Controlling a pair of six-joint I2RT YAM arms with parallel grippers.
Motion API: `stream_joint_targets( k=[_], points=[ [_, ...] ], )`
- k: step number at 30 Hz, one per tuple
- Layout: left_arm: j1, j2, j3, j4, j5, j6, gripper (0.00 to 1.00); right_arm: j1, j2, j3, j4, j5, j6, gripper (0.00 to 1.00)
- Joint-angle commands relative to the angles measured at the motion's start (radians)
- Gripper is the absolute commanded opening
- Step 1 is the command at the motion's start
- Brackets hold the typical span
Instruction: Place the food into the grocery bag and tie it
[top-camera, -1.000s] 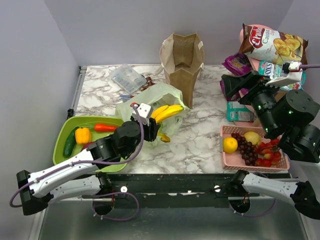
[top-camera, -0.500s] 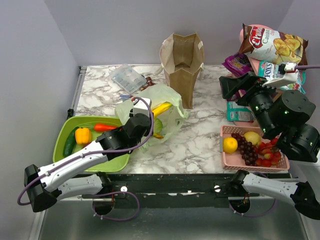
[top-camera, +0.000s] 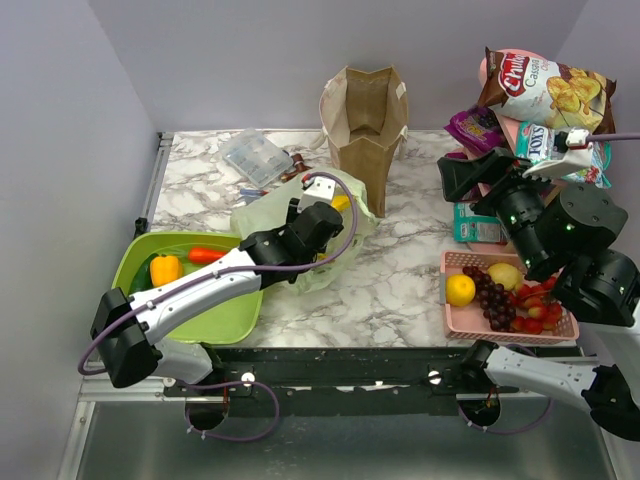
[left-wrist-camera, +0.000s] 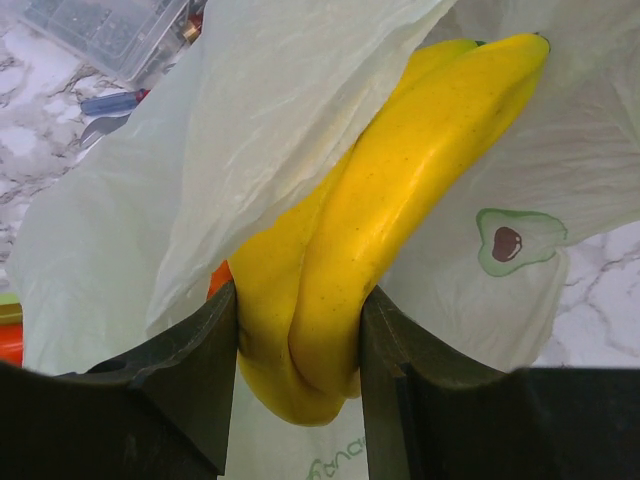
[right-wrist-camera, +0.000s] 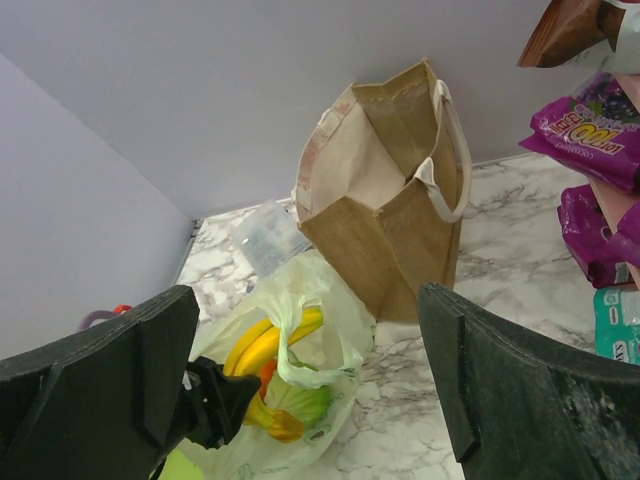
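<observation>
The pale green grocery bag lies open beside the brown paper bag. My left gripper is at its mouth, shut on a bunch of yellow bananas; the jaws press the bunch near its stem end. The bananas' tips reach in under the bag's film. The right wrist view shows the bananas inside the bag with an orange piece and something green. My right gripper hangs open above the table's right side, well clear of the bag.
A green tray at the left holds a yellow pepper and a red vegetable. A pink basket of fruit sits front right. Snack packets fill the back right. A clear plastic box lies behind the bag.
My left arm has carried the bananas forward and down at the bag's mouth. The right gripper has barely moved and stayed open.
</observation>
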Motion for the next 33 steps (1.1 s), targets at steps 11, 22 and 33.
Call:
stream_joint_targets(
  k=[11, 22, 33],
  points=[
    [0.075, 0.048, 0.023, 0.015, -0.047, 0.094, 0.03, -0.003, -0.015, -0.084, -0.025, -0.055, 0.047, 1.0],
    [0.085, 0.047, 0.125, -0.066, -0.025, 0.132, 0.99, -0.003, -0.008, -0.128, -0.056, -0.093, 0.052, 1.0],
    [0.085, -0.109, 0.169, -0.129, 0.083, 0.116, 0.98, -0.003, 0.032, -0.182, -0.098, -0.201, 0.042, 1.0]
  ],
)
